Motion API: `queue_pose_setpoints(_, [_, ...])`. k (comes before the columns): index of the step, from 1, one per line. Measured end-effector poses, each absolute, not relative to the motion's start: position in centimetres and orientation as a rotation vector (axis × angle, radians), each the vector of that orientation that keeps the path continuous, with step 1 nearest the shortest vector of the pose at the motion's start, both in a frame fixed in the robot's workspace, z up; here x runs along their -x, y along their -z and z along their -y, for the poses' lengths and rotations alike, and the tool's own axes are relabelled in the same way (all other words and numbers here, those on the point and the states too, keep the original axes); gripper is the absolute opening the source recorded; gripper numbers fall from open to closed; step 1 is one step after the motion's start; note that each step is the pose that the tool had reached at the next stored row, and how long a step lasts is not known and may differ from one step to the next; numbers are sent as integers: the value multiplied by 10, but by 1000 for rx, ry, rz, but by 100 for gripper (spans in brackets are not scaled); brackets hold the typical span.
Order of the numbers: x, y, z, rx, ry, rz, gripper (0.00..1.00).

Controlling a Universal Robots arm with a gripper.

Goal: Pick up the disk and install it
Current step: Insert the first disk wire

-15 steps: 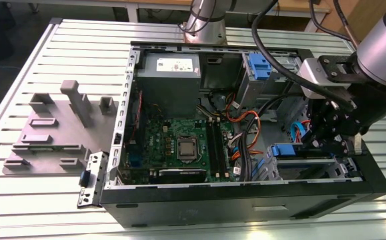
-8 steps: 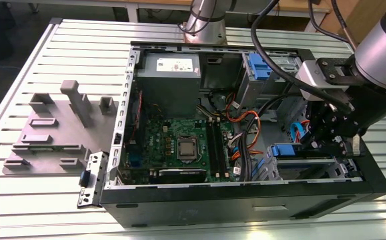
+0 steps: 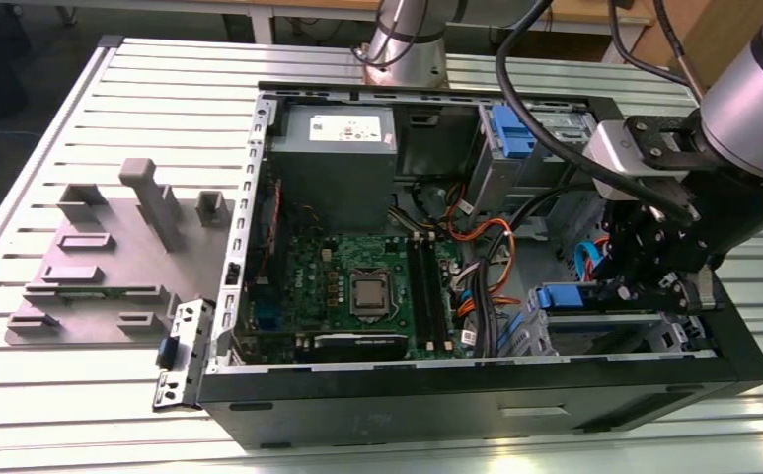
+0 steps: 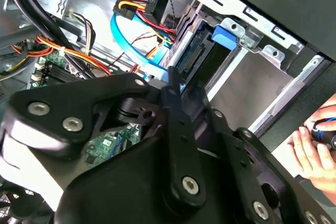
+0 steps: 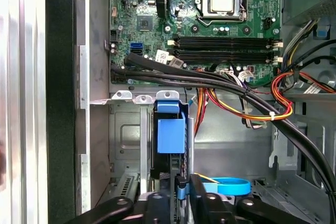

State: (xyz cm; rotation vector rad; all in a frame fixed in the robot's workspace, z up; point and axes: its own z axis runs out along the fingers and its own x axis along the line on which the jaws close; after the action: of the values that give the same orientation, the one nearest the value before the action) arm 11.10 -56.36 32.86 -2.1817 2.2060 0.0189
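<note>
disk in drive bay | bay in computer case | case on table

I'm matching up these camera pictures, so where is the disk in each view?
Exterior view: disk at the drive cage, exterior view's right.
Second wrist view: disk in the metal cage.
First wrist view: disk edge-on in the cage.
Shared landmark: green motherboard.

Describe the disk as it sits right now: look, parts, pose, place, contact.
The disk stands on edge in the metal drive cage at the case's corner, just past the motherboard. What shows is a dark body with blue plastic rails and a blue latch tab; in the second wrist view a connector edge faces the cables. The tool hovers at its near end; contact cannot be confirmed.
</note>
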Motion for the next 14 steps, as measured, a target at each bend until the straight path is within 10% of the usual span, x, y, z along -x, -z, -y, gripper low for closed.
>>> queue_pose_setpoints(14, [-111, -353, 564, 2182, -18, -2206, 30])
